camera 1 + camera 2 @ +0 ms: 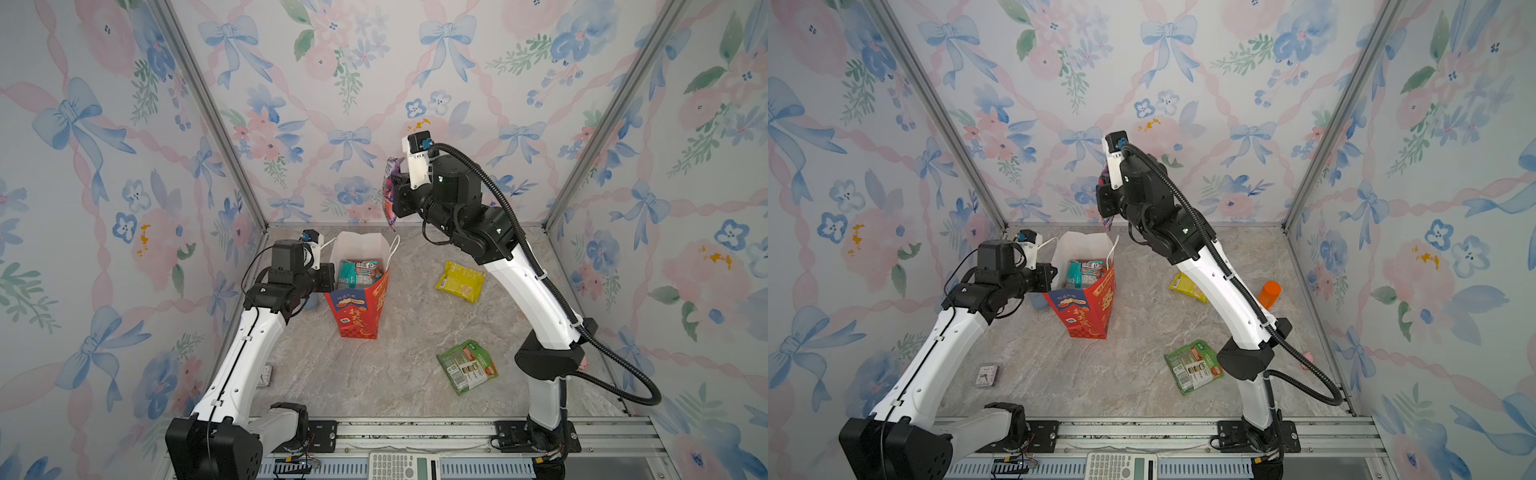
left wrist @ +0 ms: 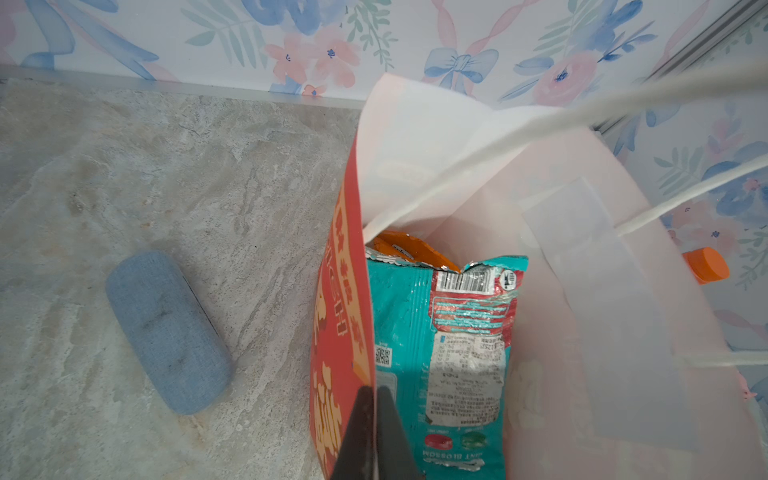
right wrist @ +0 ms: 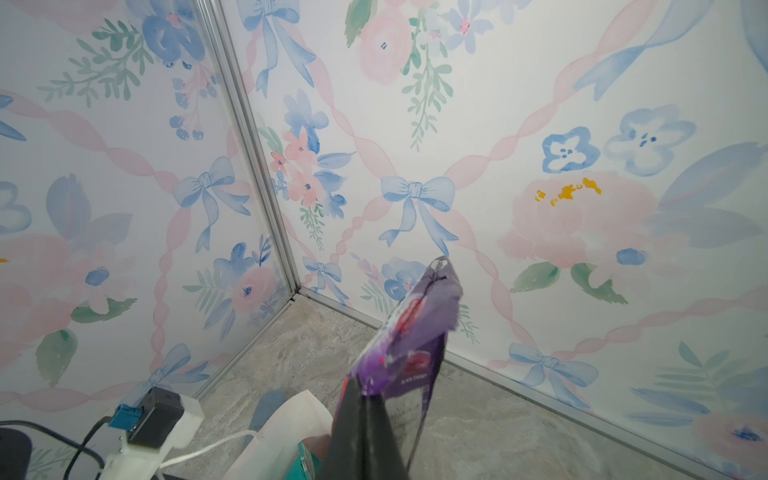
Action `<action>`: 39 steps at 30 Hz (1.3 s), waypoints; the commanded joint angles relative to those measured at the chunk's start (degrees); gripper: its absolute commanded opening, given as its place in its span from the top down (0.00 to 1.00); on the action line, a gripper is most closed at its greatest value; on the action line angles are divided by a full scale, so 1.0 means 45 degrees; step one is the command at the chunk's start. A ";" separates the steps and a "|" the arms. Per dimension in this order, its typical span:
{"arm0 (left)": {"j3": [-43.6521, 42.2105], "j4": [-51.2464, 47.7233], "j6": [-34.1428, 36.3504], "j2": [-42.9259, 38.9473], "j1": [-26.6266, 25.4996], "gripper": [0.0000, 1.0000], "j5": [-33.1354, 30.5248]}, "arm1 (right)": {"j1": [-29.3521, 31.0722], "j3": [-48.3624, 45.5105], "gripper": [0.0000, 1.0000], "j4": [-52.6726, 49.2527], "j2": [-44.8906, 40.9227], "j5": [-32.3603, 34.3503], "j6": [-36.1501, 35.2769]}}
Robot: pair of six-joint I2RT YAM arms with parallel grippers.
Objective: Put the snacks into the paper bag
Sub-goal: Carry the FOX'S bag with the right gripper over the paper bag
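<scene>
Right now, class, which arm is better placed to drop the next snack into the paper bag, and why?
The right. The right fingers pinch the purple packet, lifted high near the open paper bag. The left fingers are shut on the bag's wall, carrying no snack.

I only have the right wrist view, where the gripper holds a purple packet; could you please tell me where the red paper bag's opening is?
Observer: In both top views the upright red paper gift bag stands lower than the glossy purple plastic packet and slightly left of it, mouth up.
Operator: Is anything holding the bag?
Observer: The left gripper is shut on its left wall.
Operator: Which snacks lie outside it?
Observer: A flat yellow plastic packet and a flat green plastic packet lie on the marble-look table, right of the bag.
</scene>
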 commanded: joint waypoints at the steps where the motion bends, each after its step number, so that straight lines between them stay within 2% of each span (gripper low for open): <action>1: 0.0161 0.0348 0.0105 -0.0077 -0.0039 1.00 0.0273 | 0.0447 0.0542 1.00 0.0493 0.0184 -0.0316 -0.0196; 13: 0.0202 0.0346 0.0173 -0.0031 -0.0039 1.00 0.0229 | 0.1202 -0.0898 1.00 0.0279 0.0019 -0.1321 0.1009; 19: 0.0180 0.0337 0.0217 -0.0005 -0.0031 1.00 0.0229 | 0.1242 -0.2326 1.00 0.0480 -0.0465 -0.1784 0.1637; 32: 0.0093 0.0345 0.0242 -0.0066 -0.0020 1.00 0.0206 | 0.1281 -0.3187 1.00 0.0422 -0.0282 -0.3292 0.2902; 39: 0.0089 0.0349 0.0237 -0.0097 -0.0020 1.00 0.0193 | 0.1450 -0.4079 1.00 0.0814 -0.0530 -0.3560 0.3307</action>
